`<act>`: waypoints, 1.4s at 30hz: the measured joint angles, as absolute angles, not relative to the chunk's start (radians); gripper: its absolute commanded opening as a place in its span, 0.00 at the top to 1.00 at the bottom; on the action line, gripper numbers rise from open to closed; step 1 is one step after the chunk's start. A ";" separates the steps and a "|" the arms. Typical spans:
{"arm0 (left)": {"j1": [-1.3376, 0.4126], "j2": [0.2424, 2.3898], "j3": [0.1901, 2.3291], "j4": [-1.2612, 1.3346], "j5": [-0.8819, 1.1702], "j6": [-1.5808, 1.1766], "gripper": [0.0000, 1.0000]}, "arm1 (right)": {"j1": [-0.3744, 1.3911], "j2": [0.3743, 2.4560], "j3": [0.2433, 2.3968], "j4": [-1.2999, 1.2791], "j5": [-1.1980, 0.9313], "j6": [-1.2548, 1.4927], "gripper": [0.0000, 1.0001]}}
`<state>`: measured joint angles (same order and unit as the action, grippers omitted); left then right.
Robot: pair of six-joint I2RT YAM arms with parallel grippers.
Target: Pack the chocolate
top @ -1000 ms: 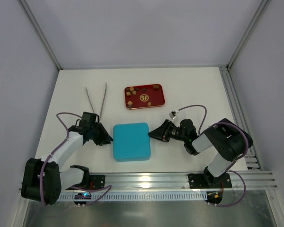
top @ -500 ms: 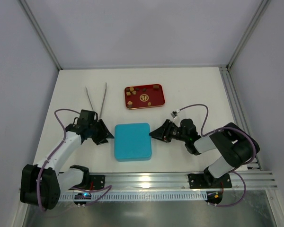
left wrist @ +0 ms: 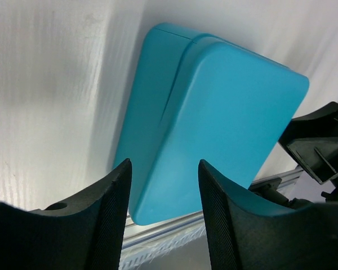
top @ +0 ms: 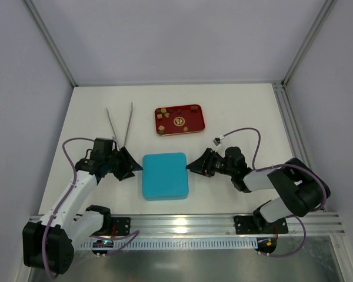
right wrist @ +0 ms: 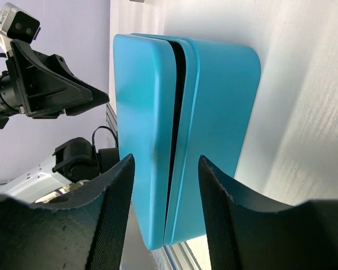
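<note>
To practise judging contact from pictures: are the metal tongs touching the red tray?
Apart. The top view shows the tongs lying left of the red tray, with a strip of bare white table between them.

Bright, even, diffuse light; sharp overhead view.
Left wrist view: soft shadow on the table [left wrist: 50,95] at 9 o'clock of the turquoise box [left wrist: 225,112]; overhead, glare streaks the aluminium rail [top: 182,222] at 6 o'clock.

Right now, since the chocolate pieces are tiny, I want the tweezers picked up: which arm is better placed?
Left. The tweezers lie just beyond the open left fingers; the right fingers sit across the blue box.
</note>
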<state>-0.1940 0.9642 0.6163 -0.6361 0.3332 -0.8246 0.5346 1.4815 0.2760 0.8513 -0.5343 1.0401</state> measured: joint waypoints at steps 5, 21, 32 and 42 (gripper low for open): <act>-0.194 0.911 0.570 -0.606 0.385 -0.855 0.40 | 0.535 1.452 0.279 0.828 -0.535 1.014 0.42; -0.194 0.879 0.478 -0.506 0.492 -0.911 0.31 | 0.556 1.439 0.329 0.743 -0.535 0.953 0.36; -0.194 0.915 0.467 -0.465 0.543 -0.912 0.33 | 0.597 1.436 0.351 0.685 -0.506 0.933 0.41; -0.194 0.944 0.467 -0.460 0.568 -0.909 0.35 | 0.603 1.413 0.356 0.652 -0.487 0.918 0.47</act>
<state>-0.1940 0.9443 0.4671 -0.4603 0.5682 -0.9089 0.6033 1.4132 0.3557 0.6521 -0.4866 0.9176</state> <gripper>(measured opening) 0.655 0.545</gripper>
